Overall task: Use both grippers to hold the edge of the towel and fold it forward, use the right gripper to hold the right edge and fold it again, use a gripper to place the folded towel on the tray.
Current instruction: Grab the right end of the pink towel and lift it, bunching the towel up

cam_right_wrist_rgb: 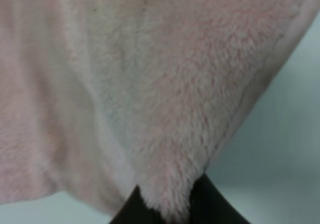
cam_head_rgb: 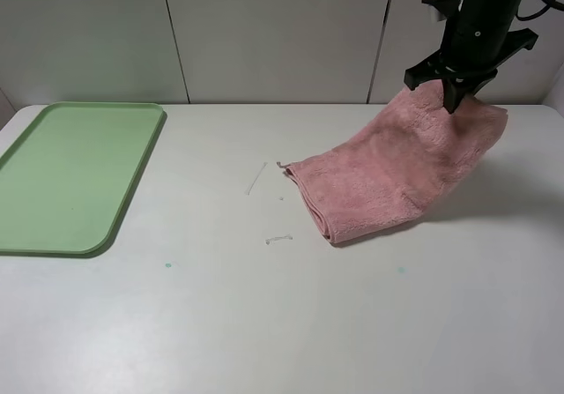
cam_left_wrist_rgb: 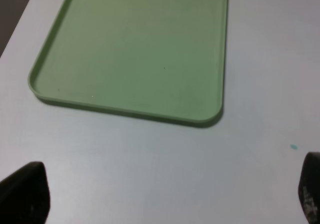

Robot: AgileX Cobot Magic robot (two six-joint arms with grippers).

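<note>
The right gripper (cam_head_rgb: 454, 94) is clamped on the raised right end of the pink towel (cam_head_rgb: 397, 169), lifting it off the table (cam_head_rgb: 264, 323). The towel's folded left end rests on the table, right of the middle. The green tray (cam_head_rgb: 70, 174) lies well apart at the far left. The left gripper (cam_left_wrist_rgb: 167, 199) hangs above the table just beside the tray's corner, its jaws spread wide and holding nothing.

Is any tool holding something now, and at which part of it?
The right tool is shut on the pink towel, pinching its lifted right edge. The left tool is open and holds nothing.
</note>
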